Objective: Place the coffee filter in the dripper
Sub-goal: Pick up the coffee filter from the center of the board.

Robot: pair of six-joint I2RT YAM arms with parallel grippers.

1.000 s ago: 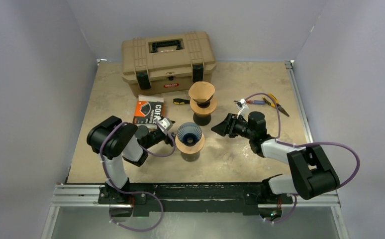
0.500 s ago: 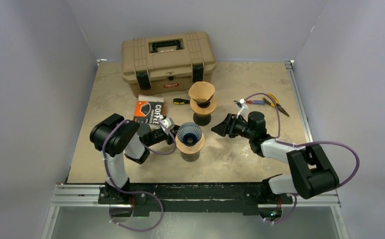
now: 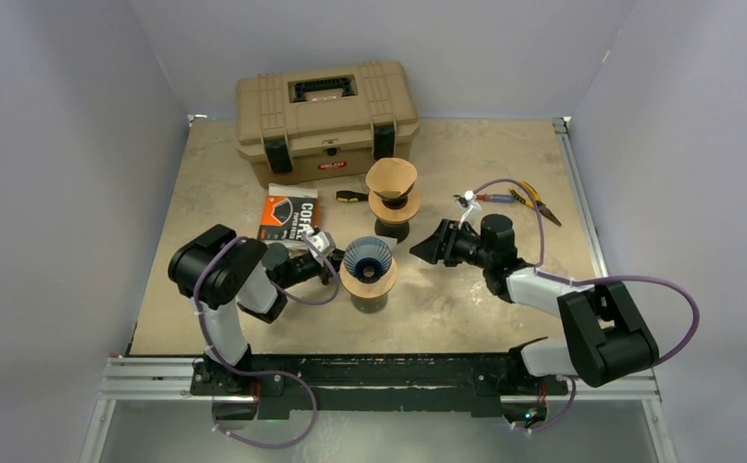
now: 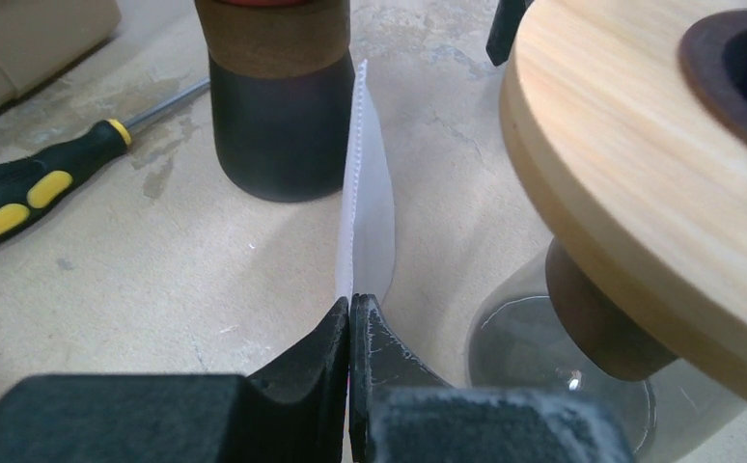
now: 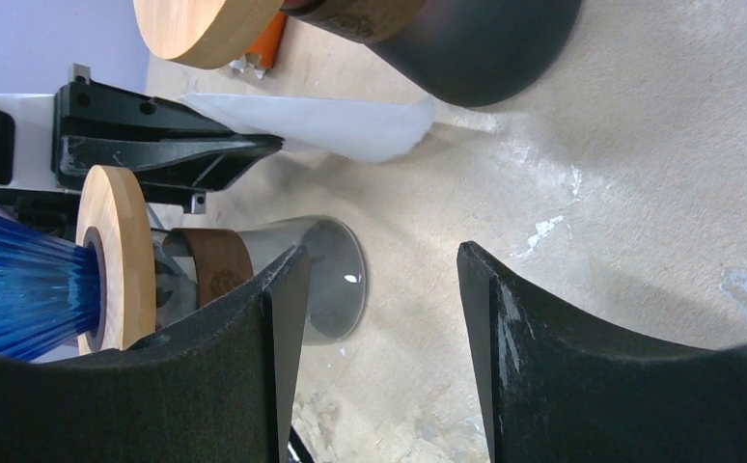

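Top external — high, behind the arm bases, angled down and forward, far enough to take in the whole surface [image 3: 505, 164]. Left wrist: low, very close, facing out along left tool [image 4: 350, 307]. Right wrist: close, rolled sideways, looking out over right tool [image 5: 381, 256]. Shared by both wrist views — filter [image 4: 368, 193], dripper [image 5: 22, 289].

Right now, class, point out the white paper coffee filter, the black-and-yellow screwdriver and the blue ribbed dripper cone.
white paper coffee filter [image 4: 368, 193], left wrist view, middle of its flat face.
black-and-yellow screwdriver [image 4: 32, 188], left wrist view, on the handle.
blue ribbed dripper cone [image 3: 367, 257], top view, inside its mouth.
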